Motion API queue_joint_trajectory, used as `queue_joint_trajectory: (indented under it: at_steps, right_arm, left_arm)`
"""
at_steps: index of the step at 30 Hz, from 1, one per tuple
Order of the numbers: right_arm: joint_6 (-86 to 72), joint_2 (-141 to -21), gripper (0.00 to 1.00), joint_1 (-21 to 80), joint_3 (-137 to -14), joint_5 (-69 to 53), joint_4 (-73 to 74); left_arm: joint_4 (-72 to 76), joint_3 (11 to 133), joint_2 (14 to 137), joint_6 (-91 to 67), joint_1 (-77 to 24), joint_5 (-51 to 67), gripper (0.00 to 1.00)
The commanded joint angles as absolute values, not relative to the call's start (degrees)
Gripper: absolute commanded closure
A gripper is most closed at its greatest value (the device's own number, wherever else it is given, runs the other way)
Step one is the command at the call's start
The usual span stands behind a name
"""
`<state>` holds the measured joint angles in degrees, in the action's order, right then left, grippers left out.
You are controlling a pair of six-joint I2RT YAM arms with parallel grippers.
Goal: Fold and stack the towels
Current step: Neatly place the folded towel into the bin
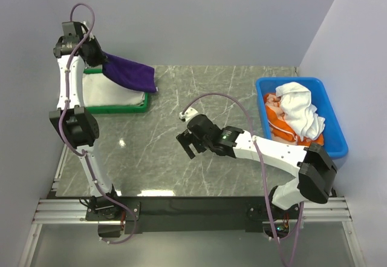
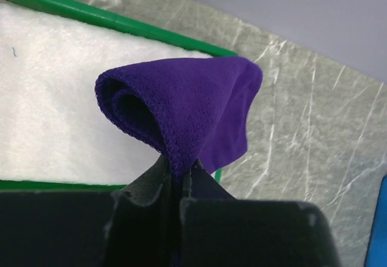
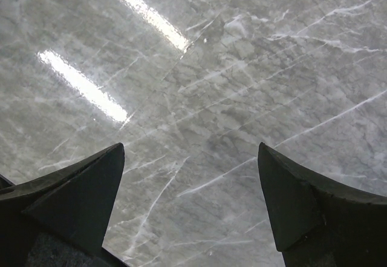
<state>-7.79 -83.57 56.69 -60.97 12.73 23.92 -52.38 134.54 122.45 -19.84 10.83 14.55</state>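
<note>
My left gripper (image 1: 97, 55) is shut on a folded purple towel (image 1: 130, 72) and holds it in the air over the right part of a green tray (image 1: 115, 108). A folded white towel (image 1: 106, 88) lies in that tray. In the left wrist view the purple towel (image 2: 193, 106) hangs rolled from my shut gripper (image 2: 178, 173) above the white towel (image 2: 54, 91). My right gripper (image 1: 188, 140) is open and empty over the bare marble table, and its wrist view shows its fingertips (image 3: 103, 176) spread wide.
A blue bin (image 1: 334, 135) stands at the right edge with a white towel (image 1: 299, 106) and an orange towel (image 1: 279, 120) crumpled inside. Grey walls close in the left, back and right. The marble tabletop (image 1: 181, 97) lies between tray and bin.
</note>
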Motion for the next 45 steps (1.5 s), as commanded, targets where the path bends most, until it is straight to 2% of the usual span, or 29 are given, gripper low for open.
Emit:
queue_joint_trajectory:
  at_steps: [1, 12, 34, 45]
  right_arm:
    - [-7.2, -84.9, 0.03, 56.3, -64.7, 13.6, 27.7]
    - [-5.9, -87.8, 0.03, 56.5, -68.7, 13.3, 31.5]
    - [-5.0, -92.5, 0.03, 57.7, -72.8, 12.7, 34.5]
    - [-4.9, -94.8, 0.03, 58.4, -74.2, 11.9, 35.2]
  left_arm:
    - [-55.6, 136.7, 123.6, -14.3, 11.8, 19.1, 1.00]
    - [-58.9, 137.1, 125.8, -7.9, 15.7, 15.4, 1.00]
    - [-52.3, 136.4, 132.3, -1.7, 17.8, 4.2, 1.00]
    - [-44.0, 132.8, 133.0, 2.3, 16.3, 0.2, 0.91]
